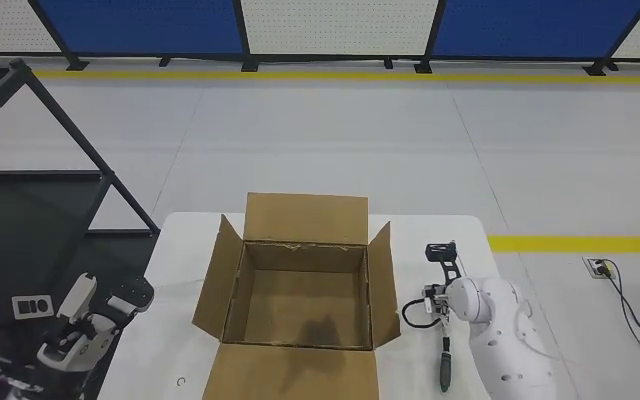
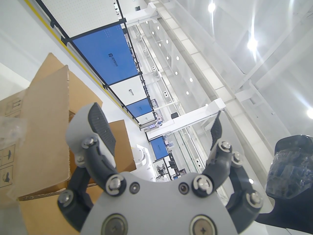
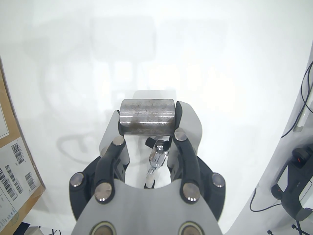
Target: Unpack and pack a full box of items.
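A short metal cylinder (image 3: 146, 117), dull grey with a bright band along its length and brown rust-like speckling, is pinched crosswise between the pads of the right claw (image 3: 148, 121) and is held over the white table (image 3: 156, 37), just to the right of the cardboard box (image 1: 300, 218). The box is seen standing in the middle of the table with its four flaps folded outward and plain brown walls inside. The left claw (image 2: 156, 113) is spread wide with nothing between its ribbed dark pads, and it is pointed upward beside the box's left side.
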Available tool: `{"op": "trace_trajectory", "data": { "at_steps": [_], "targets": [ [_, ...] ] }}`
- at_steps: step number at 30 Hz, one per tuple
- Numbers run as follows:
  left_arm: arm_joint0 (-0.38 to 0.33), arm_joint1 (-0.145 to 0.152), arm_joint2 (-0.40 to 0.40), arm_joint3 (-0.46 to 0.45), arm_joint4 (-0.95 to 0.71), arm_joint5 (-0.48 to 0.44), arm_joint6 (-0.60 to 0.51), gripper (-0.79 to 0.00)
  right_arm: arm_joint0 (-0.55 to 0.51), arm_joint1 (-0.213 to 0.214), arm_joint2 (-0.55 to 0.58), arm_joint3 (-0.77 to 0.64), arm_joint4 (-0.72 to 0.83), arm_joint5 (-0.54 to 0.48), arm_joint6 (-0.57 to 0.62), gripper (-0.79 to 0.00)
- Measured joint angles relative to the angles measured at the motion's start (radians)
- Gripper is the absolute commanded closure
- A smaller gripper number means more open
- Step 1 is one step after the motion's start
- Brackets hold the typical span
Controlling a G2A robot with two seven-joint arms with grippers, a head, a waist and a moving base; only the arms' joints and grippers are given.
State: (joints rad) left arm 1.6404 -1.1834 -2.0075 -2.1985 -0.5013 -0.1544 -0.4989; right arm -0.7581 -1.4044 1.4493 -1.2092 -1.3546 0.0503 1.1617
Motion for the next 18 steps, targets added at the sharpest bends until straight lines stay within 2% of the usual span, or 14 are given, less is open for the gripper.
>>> {"op": "trace_trajectory", "data": {
  "at_steps": [5, 9, 10, 18],
  "targets": [
    [0.003, 0.000, -0.001, -0.002, -0.001, -0.003, -0.002, -0.785, 0.004, 0.004, 0.005, 0.010, 0.006, -0.001, 0.004, -0.034],
    [0.004, 0.000, -0.001, -0.002, -0.004, -0.004, -0.002, -0.785, 0.007, 0.006, 0.001, 0.015, 0.008, 0.002, 0.006, -0.234],
    [0.005, 0.000, -0.001, -0.002, -0.004, -0.004, -0.001, -0.785, 0.007, 0.007, 0.000, 0.016, 0.010, 0.003, 0.006, -0.252],
    [0.008, 0.000, -0.003, -0.002, -0.006, -0.007, 0.004, -0.785, 0.010, 0.010, -0.009, 0.013, 0.021, 0.007, 0.006, -0.286]
  ]
}}
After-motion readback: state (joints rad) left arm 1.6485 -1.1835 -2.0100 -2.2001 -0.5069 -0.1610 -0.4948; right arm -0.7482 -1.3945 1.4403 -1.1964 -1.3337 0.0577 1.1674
